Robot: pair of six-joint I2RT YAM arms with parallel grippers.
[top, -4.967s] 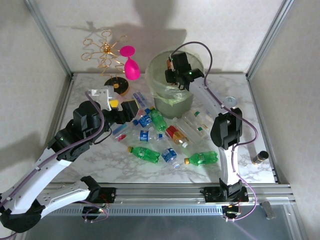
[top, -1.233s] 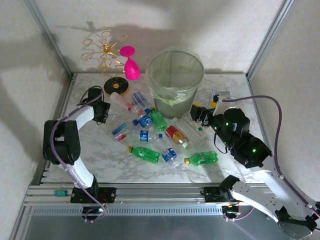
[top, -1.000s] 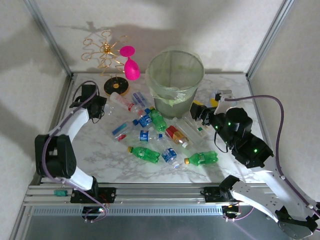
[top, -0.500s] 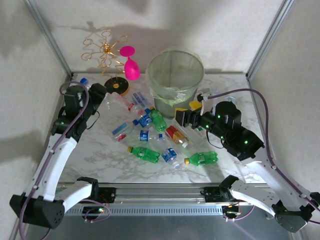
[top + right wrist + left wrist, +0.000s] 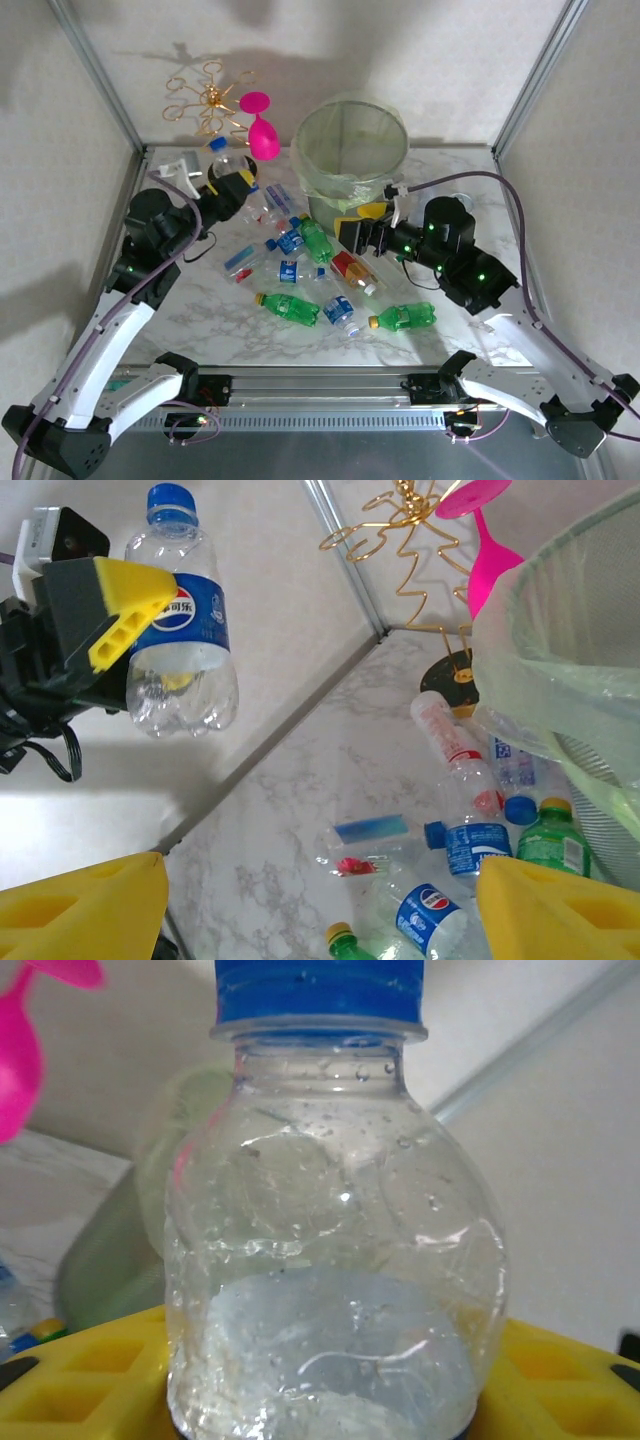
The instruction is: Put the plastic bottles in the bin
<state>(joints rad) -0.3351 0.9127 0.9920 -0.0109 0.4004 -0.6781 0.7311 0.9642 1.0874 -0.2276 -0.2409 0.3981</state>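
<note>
One-handed, clenching in the left end effector (image 5: 230, 186) a clear, blue-capped, blue-labelled bottle (image 5: 185, 620), cap up above the tabletop (image 5: 200, 310) left of the bin (image 5: 335, 200), and holding the right end effector (image 5: 358, 225) released over scattered bottles (image 5: 290, 270).

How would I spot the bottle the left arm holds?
From the big bin, look left past the pink goblet. The left gripper holds a clear, blue-capped bottle there. It alone is up in the air; the others lie on the table.
</note>
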